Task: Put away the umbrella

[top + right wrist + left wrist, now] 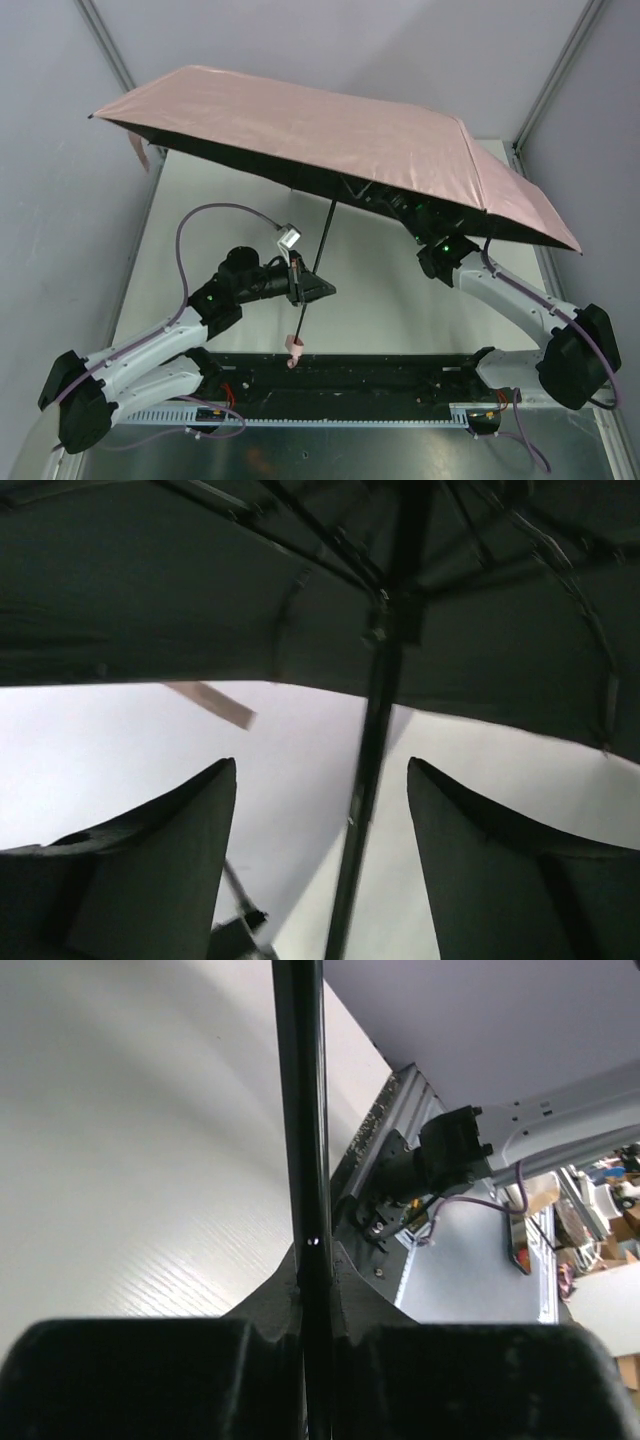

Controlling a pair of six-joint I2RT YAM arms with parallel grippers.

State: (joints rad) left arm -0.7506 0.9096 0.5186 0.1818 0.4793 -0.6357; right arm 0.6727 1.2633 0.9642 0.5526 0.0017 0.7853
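Observation:
The umbrella (330, 135) is fully open, its pale pink canopy spread above the table with a black underside (200, 590). Its thin dark shaft (323, 240) slants down to a small pink handle (295, 350) near the front rail. My left gripper (300, 285) is shut on the shaft (300, 1160), low on it, just above the handle. My right gripper (320, 770) is open under the middle of the canopy; the shaft (365, 780) passes between its fingers without touching them. In the top view its jaws are hidden by the canopy.
A white table (390, 300) lies under the umbrella. A black rail (380, 375) with the arm bases runs along the near edge. Grey enclosure walls (60, 200) stand close on the left, back and right. A pink closing strap (138, 150) hangs from the canopy's left edge.

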